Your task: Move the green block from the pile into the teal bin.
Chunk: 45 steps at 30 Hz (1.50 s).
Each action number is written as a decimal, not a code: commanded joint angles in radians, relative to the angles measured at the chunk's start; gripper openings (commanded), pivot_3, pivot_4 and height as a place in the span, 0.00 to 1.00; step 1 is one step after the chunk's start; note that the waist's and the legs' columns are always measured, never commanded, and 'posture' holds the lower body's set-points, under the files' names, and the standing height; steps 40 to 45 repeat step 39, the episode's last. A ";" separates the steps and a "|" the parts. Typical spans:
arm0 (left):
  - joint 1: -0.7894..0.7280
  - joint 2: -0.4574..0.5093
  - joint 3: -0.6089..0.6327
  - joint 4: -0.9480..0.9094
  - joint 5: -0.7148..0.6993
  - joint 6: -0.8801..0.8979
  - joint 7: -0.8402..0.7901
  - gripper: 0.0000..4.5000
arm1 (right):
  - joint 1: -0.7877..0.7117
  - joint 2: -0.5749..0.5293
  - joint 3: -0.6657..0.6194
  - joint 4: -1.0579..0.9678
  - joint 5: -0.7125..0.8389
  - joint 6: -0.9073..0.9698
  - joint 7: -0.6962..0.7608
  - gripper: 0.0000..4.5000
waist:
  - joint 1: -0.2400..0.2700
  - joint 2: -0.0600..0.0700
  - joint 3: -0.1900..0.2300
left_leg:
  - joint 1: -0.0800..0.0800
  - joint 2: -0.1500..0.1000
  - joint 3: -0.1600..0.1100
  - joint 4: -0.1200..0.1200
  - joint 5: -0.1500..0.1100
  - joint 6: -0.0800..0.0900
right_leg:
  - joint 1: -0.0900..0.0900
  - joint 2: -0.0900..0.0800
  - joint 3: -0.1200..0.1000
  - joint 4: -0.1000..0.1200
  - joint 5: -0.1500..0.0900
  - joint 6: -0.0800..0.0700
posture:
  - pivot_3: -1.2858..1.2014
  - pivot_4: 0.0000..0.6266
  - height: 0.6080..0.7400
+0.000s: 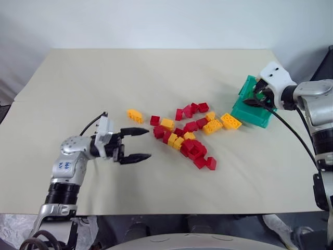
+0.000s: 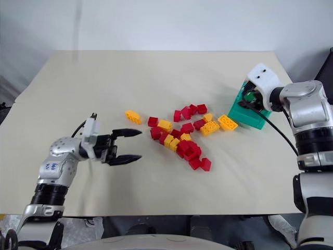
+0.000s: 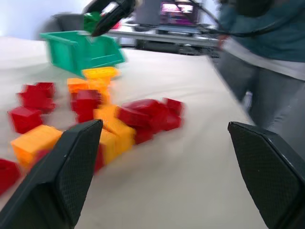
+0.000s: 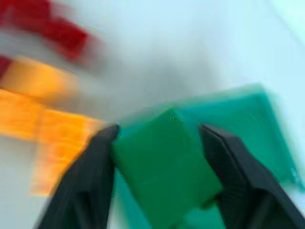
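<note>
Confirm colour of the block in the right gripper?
Dark green block; right wrist view shows it best.

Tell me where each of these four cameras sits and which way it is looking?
Left and right eye views: on the head, looking down over the table and the pile; both arms show.
Left wrist view: looks along the open left tool across the pile to the teal bin.
Right wrist view: looks along the right tool, shut on the green block, over the bin.
Shared: pile and bin appear in all views.
</note>
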 commanded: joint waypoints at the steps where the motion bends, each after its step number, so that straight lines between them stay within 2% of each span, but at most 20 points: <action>1: -0.037 -0.007 -0.002 0.016 0.023 -0.003 0.047 1.00 | -0.043 0.022 -0.008 0.116 -0.039 -0.136 -0.030 0.51 | -0.007 0.000 0.000 | 0.000 0.000 0.000 -0.001 0.000 0.000 | 0.000 0.000 0.000 0.000 0.000 0.000 | 0.52 0.24 1.00; 3: -0.053 -0.010 -0.005 0.027 0.033 0.004 0.066 1.00 | -0.065 0.045 -0.014 0.182 -0.051 -0.163 -0.050 0.51 | -0.017 0.001 0.000 | 0.000 0.001 0.000 -0.002 0.000 0.000 | -0.001 0.000 0.000 0.000 0.000 0.000 | 0.52 0.24 1.00; 6: -0.096 -0.012 -0.012 0.065 0.042 0.052 0.103 1.00 | -0.103 0.076 -0.013 0.283 -0.087 -0.195 -0.108 0.73 | -0.024 0.002 0.001 | -0.001 0.001 0.002 -0.001 0.000 0.000 | -0.002 0.000 0.001 0.000 0.000 0.000 | 0.52 0.24 1.00; 9: -0.096 -0.009 -0.002 0.052 0.024 0.070 0.100 1.00 | -0.118 0.088 -0.019 0.291 -0.095 -0.229 -0.098 0.96 | -0.025 0.003 0.002 | -0.002 0.001 0.002 -0.001 0.000 0.000 | -0.003 0.000 0.002 0.001 0.000 0.000 | 0.52 0.24 1.00; 10: -0.094 -0.008 0.001 0.046 0.021 0.071 0.100 1.00 | -0.120 0.088 -0.021 0.289 -0.095 -0.237 -0.091 0.99 | -0.025 0.004 0.002 | -0.002 0.001 0.002 -0.001 0.000 0.000 | -0.003 0.000 0.002 0.001 0.000 0.000 | 0.52 0.24 1.00; 14: -0.073 0.008 0.009 0.011 0.014 0.104 0.110 1.00 | -0.105 0.070 -0.031 0.238 -0.083 -0.227 -0.035 0.99 | -0.024 0.004 0.002 | -0.008 0.001 0.002 0.001 0.003 -0.005 | -0.009 0.000 0.002 0.002 0.000 0.001 | 0.52 0.24 1.00; 16: -0.048 0.026 0.017 -0.025 -0.002 0.148 0.109 1.00 | -0.036 0.048 -0.065 0.096 -0.010 -0.185 0.082 0.99 | -0.022 0.004 0.002 | -0.011 0.000 0.005 0.001 0.004 -0.006 | -0.014 0.000 0.005 0.005 0.001 0.001 | 0.52 0.24 1.00; 19: -0.005 0.054 0.029 -0.066 -0.031 0.174 0.078 1.00 | 0.124 0.004 -0.127 -0.177 0.120 -0.091 0.244 0.99 | -0.020 0.004 0.002 | -0.011 0.001 0.004 0.000 0.004 -0.006 | -0.014 0.001 0.004 0.004 0.001 0.001 | 0.52 0.24 1.00; 24: 0.098 0.118 0.082 -0.115 -0.066 0.177 0.041 1.00 | 0.495 -0.052 -0.296 -0.587 0.412 0.040 0.446 0.99 | -0.007 0.004 0.002 | -0.011 0.001 0.005 0.001 0.003 -0.005 | -0.014 0.000 0.004 0.004 0.001 0.001 | 0.52 0.24 1.00; 30: 0.245 0.240 0.187 -0.091 -0.061 0.139 -0.009 1.00 | 0.844 -0.080 -0.408 -0.756 0.527 0.088 0.483 0.99 | 0.001 0.002 0.001 | -0.008 0.000 0.006 0.002 0.001 -0.002 | -0.012 0.000 0.006 0.004 0.002 0.003 | 0.52 0.24 1.00; 34: 0.284 0.279 0.214 -0.071 -0.079 0.150 -0.036 1.00 | 0.883 -0.050 -0.434 -0.764 0.570 0.090 0.458 0.99 | 0.000 0.002 0.001 | -0.006 0.000 0.007 0.002 0.002 -0.002 | -0.013 0.000 0.008 0.004 0.001 0.002 | 0.52 0.24 1.00; 45: 0.279 0.278 0.229 -0.060 -0.085 0.141 -0.043 1.00 | 0.861 -0.050 -0.411 -0.773 0.580 0.107 0.423 0.99 | 0.003 0.002 0.001 | -0.004 0.000 0.007 0.002 0.004 -0.004 | -0.012 0.000 0.008 0.006 0.002 0.000 | 0.52 0.24 1.00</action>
